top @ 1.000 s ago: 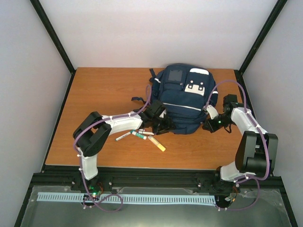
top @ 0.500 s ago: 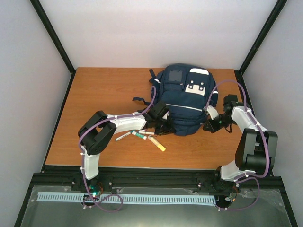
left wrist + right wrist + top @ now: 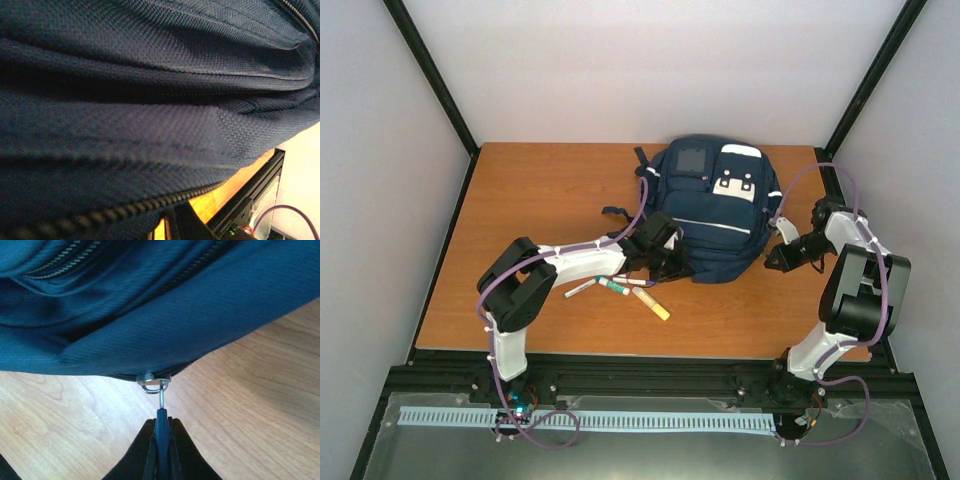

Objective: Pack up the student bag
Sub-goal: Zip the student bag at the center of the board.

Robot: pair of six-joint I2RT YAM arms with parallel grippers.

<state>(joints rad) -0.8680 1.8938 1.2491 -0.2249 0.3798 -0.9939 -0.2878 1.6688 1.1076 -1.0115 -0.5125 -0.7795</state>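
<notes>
Top view: the large navy-blue fabric student bag (image 3: 710, 205) lies flat at the far centre of the brown wooden table (image 3: 530, 200), with loose coloured pens (image 3: 615, 287) just off its near-left corner. The left gripper (image 3: 670, 264) is against the bag's near edge and the right gripper (image 3: 775, 260) is at its near-right corner.

Left wrist: navy weave fills the frame. The jaws are closed, but on what I cannot tell.

Right wrist: the jaws are pinched tight on the dark zipper pull (image 3: 161, 412).

You are getting soft, even light overhead; the student bag (image 3: 150, 100) is looking dim and blurred close up, shadowing the surface (image 3: 250, 405).
</notes>
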